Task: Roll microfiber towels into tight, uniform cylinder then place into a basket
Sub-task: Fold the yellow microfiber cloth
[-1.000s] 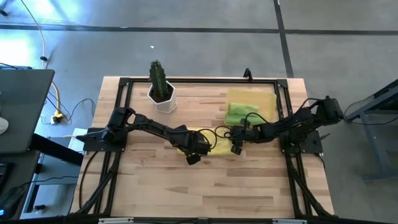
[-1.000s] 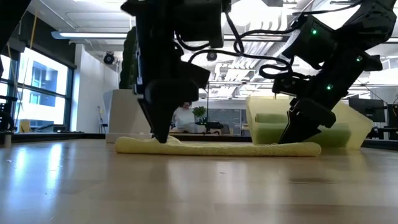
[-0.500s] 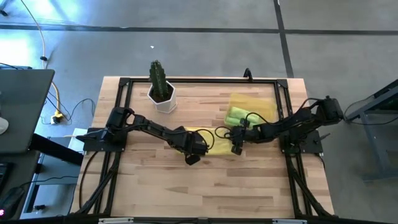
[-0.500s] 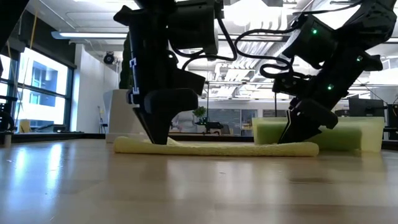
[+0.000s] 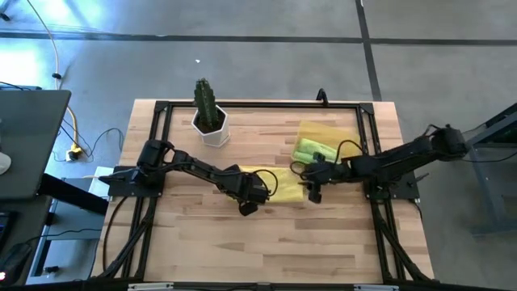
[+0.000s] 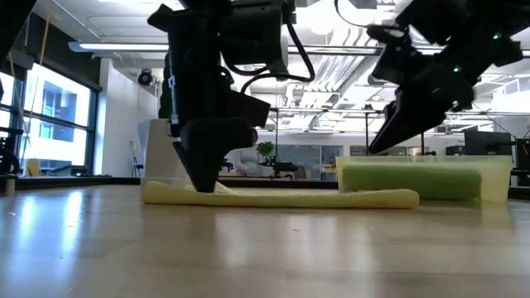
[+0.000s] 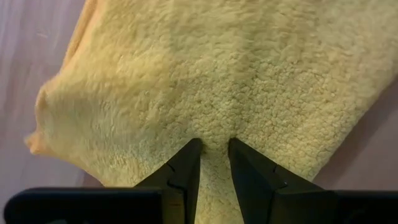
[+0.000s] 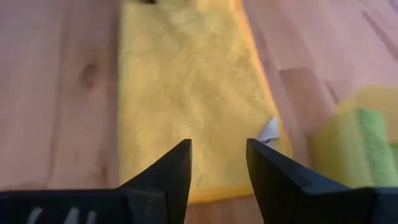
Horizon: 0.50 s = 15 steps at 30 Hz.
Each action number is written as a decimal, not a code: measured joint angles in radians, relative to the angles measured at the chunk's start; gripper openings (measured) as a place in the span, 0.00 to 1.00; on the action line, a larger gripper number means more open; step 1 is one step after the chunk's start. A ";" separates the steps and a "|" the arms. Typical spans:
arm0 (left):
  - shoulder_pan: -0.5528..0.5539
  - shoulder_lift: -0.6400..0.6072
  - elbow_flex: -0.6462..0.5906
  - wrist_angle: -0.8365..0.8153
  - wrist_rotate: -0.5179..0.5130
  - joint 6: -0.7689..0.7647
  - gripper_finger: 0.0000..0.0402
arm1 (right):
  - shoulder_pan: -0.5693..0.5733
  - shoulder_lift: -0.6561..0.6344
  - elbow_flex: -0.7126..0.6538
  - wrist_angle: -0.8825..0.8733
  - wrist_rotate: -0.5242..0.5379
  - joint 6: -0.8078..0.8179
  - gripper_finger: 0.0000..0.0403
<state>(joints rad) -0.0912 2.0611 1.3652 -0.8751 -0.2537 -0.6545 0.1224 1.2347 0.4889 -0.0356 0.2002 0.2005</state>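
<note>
- We see the left gripper (image 5: 247, 207) low on the wooden table (image 5: 210, 242). Its two dark fingers (image 7: 186, 163) press down into the yellow towel (image 7: 205, 81) and pinch a small fold of it between them.
- The yellow towel lies flat on the table, from under the left gripper across to just below the right gripper (image 5: 312, 194).
- The right gripper hangs in the air above that end of the towel. Its fingers (image 8: 171, 171) are apart and hold nothing.
- Just past the right gripper sits the yellow basket (image 5: 343, 133). A rolled green towel (image 5: 311, 149) lies inside it.
- Far behind the left gripper stands a white pot with a green cactus (image 5: 208, 113).
</note>
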 joint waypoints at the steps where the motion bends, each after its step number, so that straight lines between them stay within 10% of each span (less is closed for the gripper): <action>1: -0.004 0.001 0.000 -0.008 0.000 0.028 0.19 | 0.014 0.000 0.000 0.002 -0.001 -0.008 0.36; 15: 0.026 0.009 -0.010 -0.020 -0.250 0.683 0.19 | 0.115 0.233 0.002 0.109 0.039 -0.110 0.36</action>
<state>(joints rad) -0.0651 2.0701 1.3550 -0.8956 -0.5033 0.0287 0.2375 1.4675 0.4904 0.0732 0.2391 0.0904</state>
